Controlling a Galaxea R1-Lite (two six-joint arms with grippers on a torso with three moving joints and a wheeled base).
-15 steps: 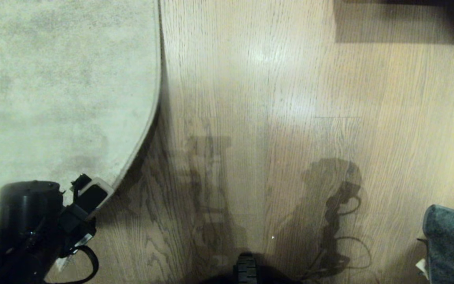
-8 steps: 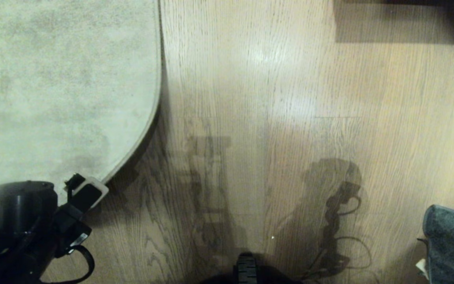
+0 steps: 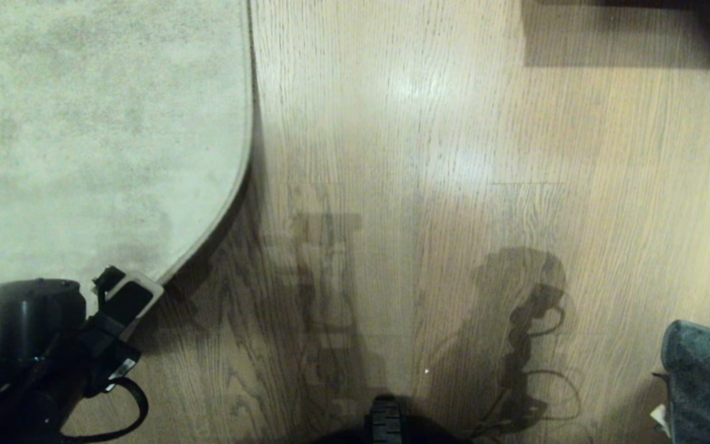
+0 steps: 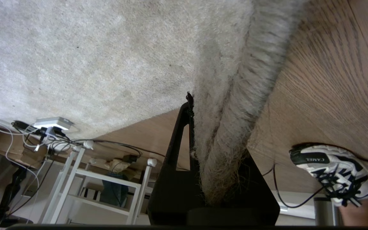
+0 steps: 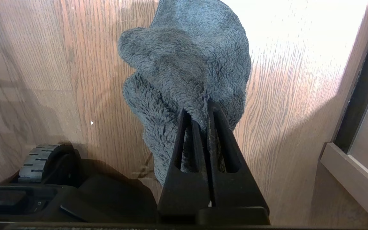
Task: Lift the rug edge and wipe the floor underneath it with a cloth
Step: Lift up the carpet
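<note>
Floor: light brown oak-grain planks (image 3: 453, 154) with a soft sheen, crossed by the robot's own shadows; a dark furniture edge sits at the far right corner.
Rug edge: the pale mottled rug's near corner (image 3: 207, 240) curls up off the planks just ahead of the left gripper, a dark shadow beneath the raised border.
Left gripper: low at the left (image 4: 200, 150), fingers pinched tight on the rug edge, pile bunched between them.
Bystander: a person's trainer (image 4: 334, 169) stands on the planks just beyond that gripper.
Right gripper: off to the right (image 5: 208, 108), clamped on the cloth (image 5: 187, 64), which hangs bunched above bare planks, well apart from the rug.
Progress: edge grasped and partly raised; by my reading, a higher lift and all the wiping remain.
</note>
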